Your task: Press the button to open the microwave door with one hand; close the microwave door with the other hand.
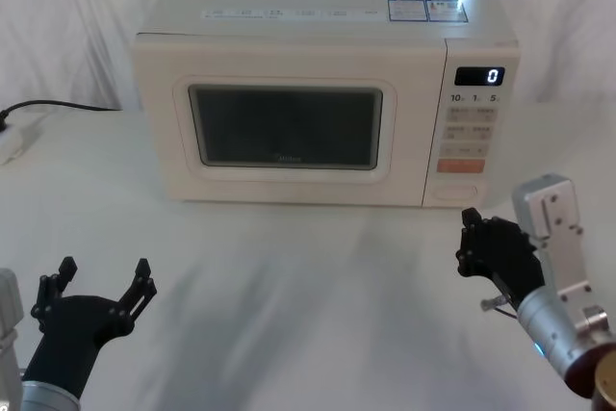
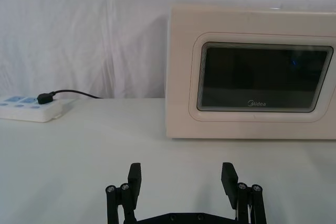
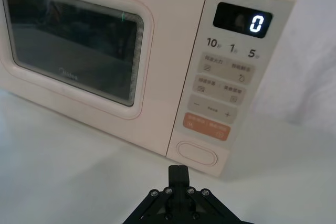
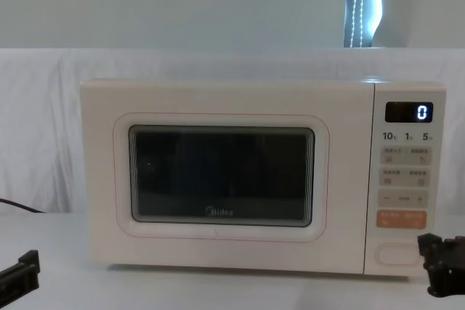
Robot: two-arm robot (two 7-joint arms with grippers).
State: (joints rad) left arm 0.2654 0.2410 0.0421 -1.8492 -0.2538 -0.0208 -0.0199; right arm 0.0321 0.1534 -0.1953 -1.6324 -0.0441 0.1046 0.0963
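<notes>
Table (image 1: 318, 276), draped in white cloth, carrying all items below. Microwave (image 1: 318, 16), cream, standing beyond both pincers with its front toward them. Microwave door (image 1: 164, 122), cream panel with dark rounded window and small "Midea" logo, flush with the body and closed; it lies ahead of the left pincer and to the left of the right pincer. Control panel (image 1: 474, 132), narrow strip at the door's right, directly ahead of the right pincer; lit display reads "0", small cream keys below it, then an orange key (image 1: 461, 166). Power strip (image 2: 29, 108), white, with a black plug and cable, on the table far to the left of the left pincer. Button (image 3: 197, 153), wide cream pill shape with raised outline, lowest on the control panel under the orange key; it sits just ahead of the right pincer's tips, apart from them. Right pincer (image 1: 469, 243), black, held low above the table near the microwave's lower right corner, fingers pressed together with nothing between them. Left pincer (image 1: 103, 281), black, low over the table well short of the door, fingers spread wide and empty.
</notes>
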